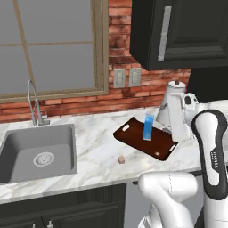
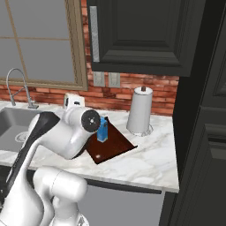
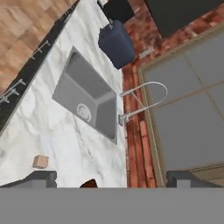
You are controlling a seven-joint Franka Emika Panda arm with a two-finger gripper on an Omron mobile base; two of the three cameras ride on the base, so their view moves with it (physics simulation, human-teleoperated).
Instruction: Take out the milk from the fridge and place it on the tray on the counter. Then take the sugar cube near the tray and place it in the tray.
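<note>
- You have the milk (image 1: 148, 126) standing upright on the tray (image 1: 133, 138), toward its back half; from the right base view the carton (image 2: 103, 129) sits just past the arm's round joint.
- Tray lies skewed on the tabletop (image 1: 98, 151), to the right of the sink (image 1: 26, 153), one corner toward the paper towel roll (image 2: 140, 110).
- Sugar cube (image 1: 120, 159) rests on the bare marble, off the tray, near its front-left edge and apart from it. In the hand view you see it as a small tan block (image 3: 40, 161) at lower left.
- Claw (image 3: 111, 178): you see the two dark fingertips (image 3: 41, 178) at the bottom of the hand view, set well apart, one near each side, with nothing between them. It holds nothing.
- In the base views the arm's white links rise over the right end of the tray; the claw itself is in view in the left one, raised above the tabletop.
- Hand camera looks along the tabletop at the sink (image 3: 87, 98), the faucet (image 3: 144, 98) and a dark blue rounded vessel (image 3: 116, 43) by the brick wall.
</note>
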